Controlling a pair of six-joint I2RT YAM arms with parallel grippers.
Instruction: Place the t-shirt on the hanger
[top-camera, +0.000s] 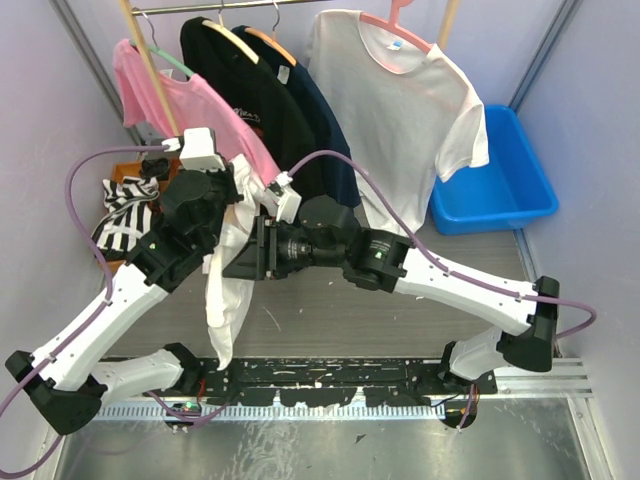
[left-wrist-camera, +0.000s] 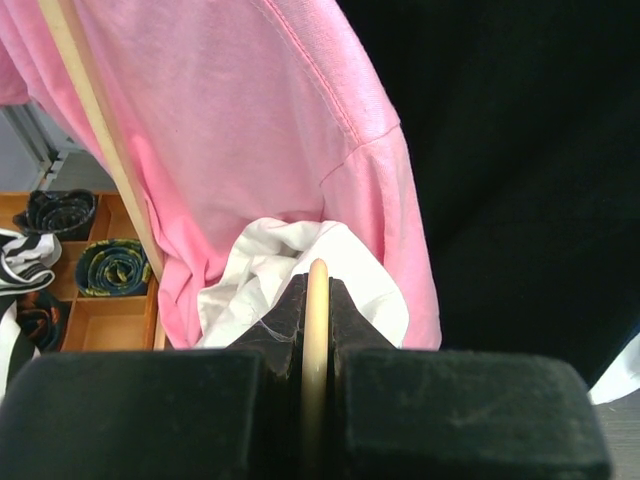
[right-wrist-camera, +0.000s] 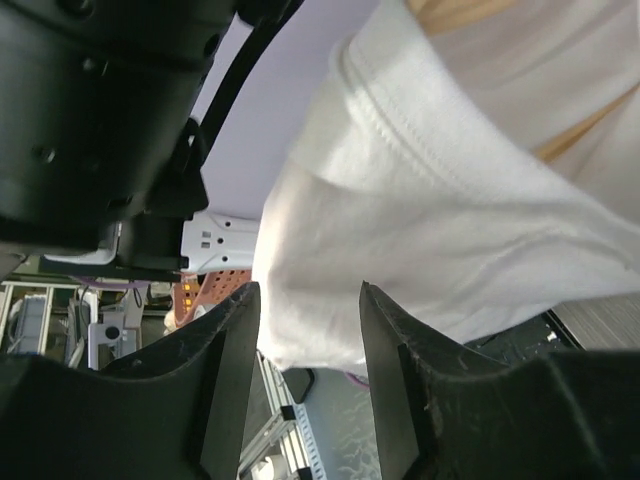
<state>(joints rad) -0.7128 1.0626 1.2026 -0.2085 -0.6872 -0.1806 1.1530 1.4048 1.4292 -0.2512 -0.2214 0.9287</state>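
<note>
Pinching the hanger (left-wrist-camera: 317, 340) in the left pincer (left-wrist-camera: 317, 285), pressed tight on the pale wooden bar. Holding it up over the tabletop (top-camera: 330, 300), left of centre, just in front of the clothes rack (top-camera: 230, 6).

Carrying the t-shirt (top-camera: 228, 290) on that hanger: bunching white at the top beside the left pincer, trailing down in one long fold toward the near edge. Showing wood through the fabric in the right wrist view, so sitting at least partly inside the shirt.

Pointing the right pincer (right-wrist-camera: 308, 300) leftward at the shirt from the right, spread apart, gripping nothing. Seeing the cloth edge hanging just past the fingertips (right-wrist-camera: 235, 340); cannot tell whether touching.

Seeing on the rack behind, left to right: pink t-shirt (top-camera: 165, 90), black shirt (top-camera: 250, 90), second white t-shirt (top-camera: 400, 110) on a pink hanger (top-camera: 400, 35). Seeing a blue bin (top-camera: 500, 180) at far right, a wooden box (left-wrist-camera: 100, 320) with rolled ties at far left, a striped cloth (top-camera: 125, 205) lying beside it.
</note>
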